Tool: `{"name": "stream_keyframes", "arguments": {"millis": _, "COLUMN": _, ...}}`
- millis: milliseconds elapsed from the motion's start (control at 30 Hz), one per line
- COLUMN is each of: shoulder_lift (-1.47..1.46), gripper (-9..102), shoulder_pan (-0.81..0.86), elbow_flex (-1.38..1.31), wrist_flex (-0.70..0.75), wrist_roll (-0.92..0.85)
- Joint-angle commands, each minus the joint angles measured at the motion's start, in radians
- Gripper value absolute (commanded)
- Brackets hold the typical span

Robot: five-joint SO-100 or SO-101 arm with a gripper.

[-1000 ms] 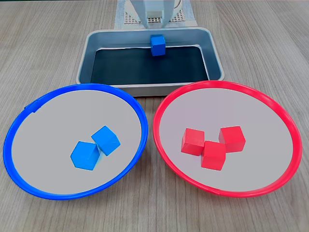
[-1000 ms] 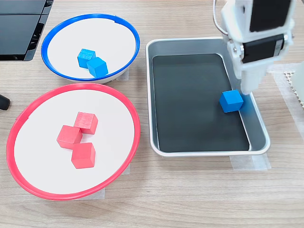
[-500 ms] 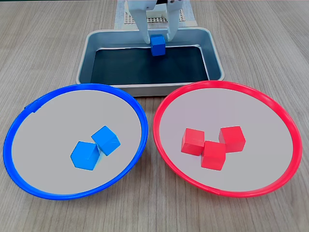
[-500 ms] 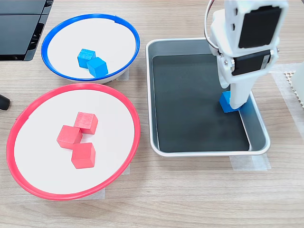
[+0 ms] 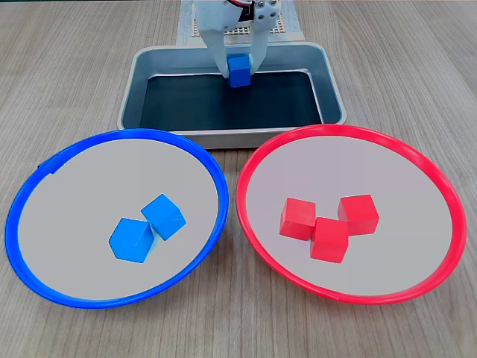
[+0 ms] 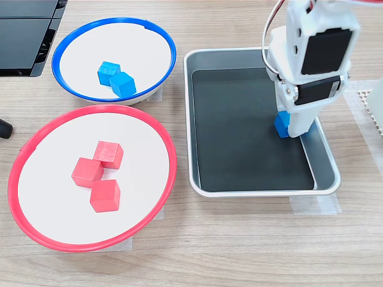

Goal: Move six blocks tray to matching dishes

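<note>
The white gripper (image 5: pixel 238 68) stood over the far side of the tray (image 5: pixel 141 71), its two fingers clasping a blue block (image 5: pixel 238 71) between them. In a fixed view from the front, one finger (image 5: pixel 216 48) pressed the block's left face and the other the right face, and the block sat close to the tray's back wall. Whether the block rested on the black bottom or was lifted clear of it could not be told. In a fixed view from the side, the gripper (image 6: pixel 286 127) and its black servo housing covered most of the blue block (image 6: pixel 280 124), leaving one edge showing just beside the tray's (image 6: pixel 251 192) right-hand wall.

Well apart from the gripper, toward the camera in the front view, lay the two dishes. The blue-rimmed dish (image 5: pixel 45 246), below and left of the gripper, held two blue blocks (image 5: pixel 147 227) touching one another near its centre. The red-rimmed dish (image 5: pixel 432 253), below and right of the gripper, held three red blocks (image 5: pixel 328 222) clustered in contact. Both dishes stood just in front of the tray's near wall, rims nearly meeting.

Behind the gripper sat the white mesh-patterned base (image 5: pixel 287 28) on the wooden table (image 5: pixel 74 60).
</note>
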Motion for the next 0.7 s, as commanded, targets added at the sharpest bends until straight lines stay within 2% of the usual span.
{"name": "stream_keyframes", "arguments": {"millis": 0, "shoulder_lift": 0.008, "gripper": 0, "shoulder_pan": -0.003, "elbow_flex": -0.031, "wrist_flex": 0.041, "wrist_roll": 0.021}}
{"name": "stream_keyframes", "arguments": {"millis": 167, "shoulder_lift": 0.028, "gripper": 0, "shoulder_pan": -0.021, "elbow_flex": -0.299, "wrist_flex": 0.265, "wrist_roll": 0.187}}
{"name": "stream_keyframes", "arguments": {"millis": 267, "shoulder_lift": 0.017, "gripper": 0, "shoulder_pan": -0.014, "elbow_flex": -0.543, "wrist_flex": 0.288, "wrist_roll": 0.442}}
{"name": "stream_keyframes", "arguments": {"millis": 400, "shoulder_lift": -0.021, "gripper": 0, "shoulder_pan": 0.067, "elbow_flex": -0.681, "wrist_flex": 0.014, "wrist_roll": 0.667}}
{"name": "stream_keyframes", "arguments": {"millis": 533, "shoulder_lift": -0.181, "gripper": 0, "shoulder_pan": 0.155, "elbow_flex": -0.618, "wrist_flex": -0.463, "wrist_roll": 0.758}}
{"name": "stream_keyframes", "arguments": {"millis": 667, "shoulder_lift": -0.342, "gripper": 0, "shoulder_pan": 0.178, "elbow_flex": -0.617, "wrist_flex": -0.673, "wrist_roll": 0.772}}
